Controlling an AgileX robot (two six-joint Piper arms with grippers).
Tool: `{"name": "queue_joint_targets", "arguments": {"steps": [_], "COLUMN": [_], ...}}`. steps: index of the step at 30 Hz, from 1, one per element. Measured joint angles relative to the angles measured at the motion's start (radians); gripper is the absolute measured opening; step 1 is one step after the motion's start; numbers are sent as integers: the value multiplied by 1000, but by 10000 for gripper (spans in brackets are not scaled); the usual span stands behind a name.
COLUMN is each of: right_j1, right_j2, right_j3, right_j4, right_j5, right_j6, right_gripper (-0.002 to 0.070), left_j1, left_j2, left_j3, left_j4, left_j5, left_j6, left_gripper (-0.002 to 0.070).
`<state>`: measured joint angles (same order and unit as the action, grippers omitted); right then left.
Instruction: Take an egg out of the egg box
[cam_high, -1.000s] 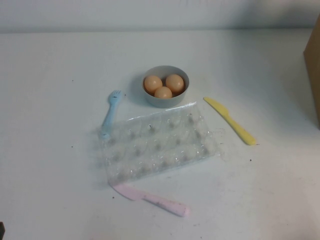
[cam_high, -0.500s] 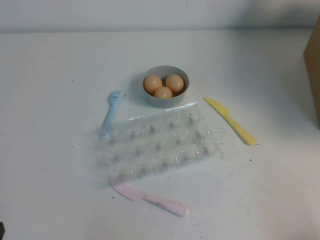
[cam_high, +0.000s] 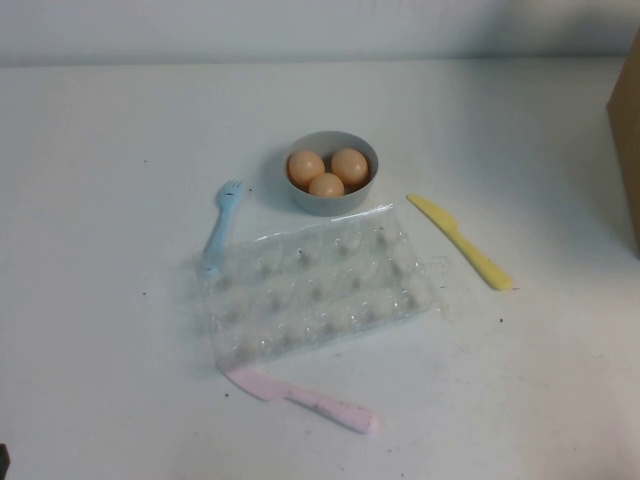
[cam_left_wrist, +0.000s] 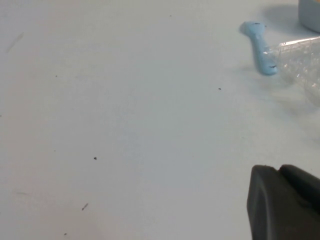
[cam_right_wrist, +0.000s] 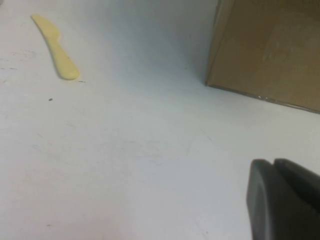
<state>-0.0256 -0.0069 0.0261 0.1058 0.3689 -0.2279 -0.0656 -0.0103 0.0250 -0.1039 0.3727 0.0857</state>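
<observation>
Three tan-orange eggs (cam_high: 306, 166) (cam_high: 349, 165) (cam_high: 326, 185) lie together in a round grey bowl (cam_high: 330, 206) behind the egg box. The egg box (cam_high: 315, 290), a clear crinkly plastic tray, lies flat mid-table, and none of its cups holds an egg. One corner of it shows in the left wrist view (cam_left_wrist: 302, 57). My left gripper (cam_left_wrist: 277, 169) is shut and empty, low over bare table left of the box. My right gripper (cam_right_wrist: 274, 162) is shut and empty, low over bare table to the right. Only the tip of my left gripper shows in the high view.
A blue fork (cam_high: 221, 225) lies left of the box, its handle against the box's corner (cam_left_wrist: 260, 47). A yellow knife (cam_high: 460, 243) lies to the right and a pink knife (cam_high: 305, 400) in front. A cardboard box (cam_high: 627, 130) stands at the right edge, close to my right gripper (cam_right_wrist: 270, 50).
</observation>
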Motion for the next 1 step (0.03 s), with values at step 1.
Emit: {"name": "queue_joint_targets", "arguments": {"steps": [1], "right_j1": [0], "right_j2": [0], "right_j3": [0], "right_j4": [0], "right_j5": [0], "right_j6": [0], "right_gripper": [-16], "left_j1": [0], "left_j2": [0], "left_j3": [0], "left_j4": [0], "left_j5": [0], "left_j6": [0], "left_gripper": [-5]}}
